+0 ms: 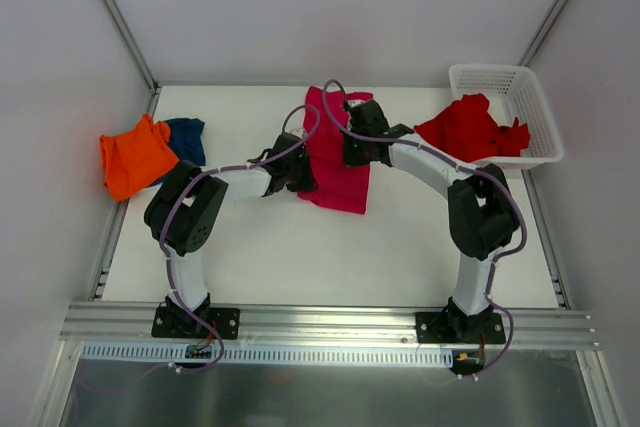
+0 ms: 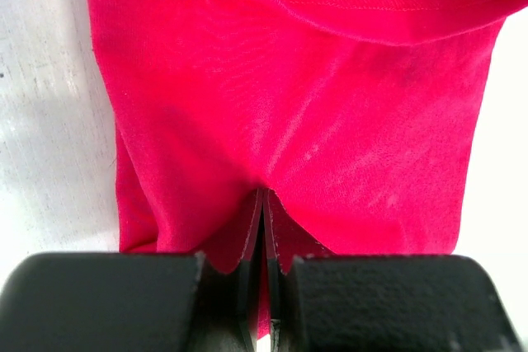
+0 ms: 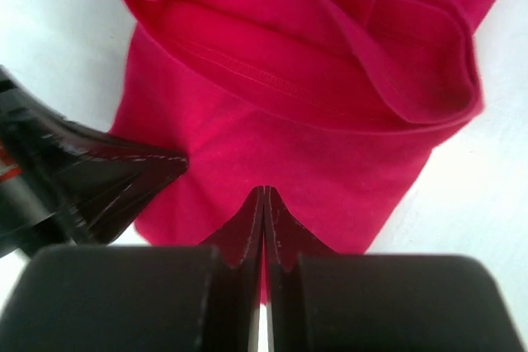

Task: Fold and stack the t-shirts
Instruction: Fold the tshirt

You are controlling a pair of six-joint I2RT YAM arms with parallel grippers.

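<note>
A crimson t-shirt (image 1: 335,162) lies partly folded at the back middle of the table. My left gripper (image 1: 300,175) is at its left edge; in the left wrist view the gripper (image 2: 262,195) is shut, with the shirt's cloth (image 2: 330,105) pinched between the fingers. My right gripper (image 1: 355,147) is at the shirt's right side; in the right wrist view it (image 3: 263,194) is shut above the cloth (image 3: 313,146), with a folded layer and hem beyond. The left gripper's fingers (image 3: 107,175) show at the left of that view.
An orange shirt (image 1: 135,157) lies on a blue shirt (image 1: 187,139) at the table's left edge. A white basket (image 1: 530,97) at the back right holds a red shirt (image 1: 470,127). Walls enclose the table on three sides.
</note>
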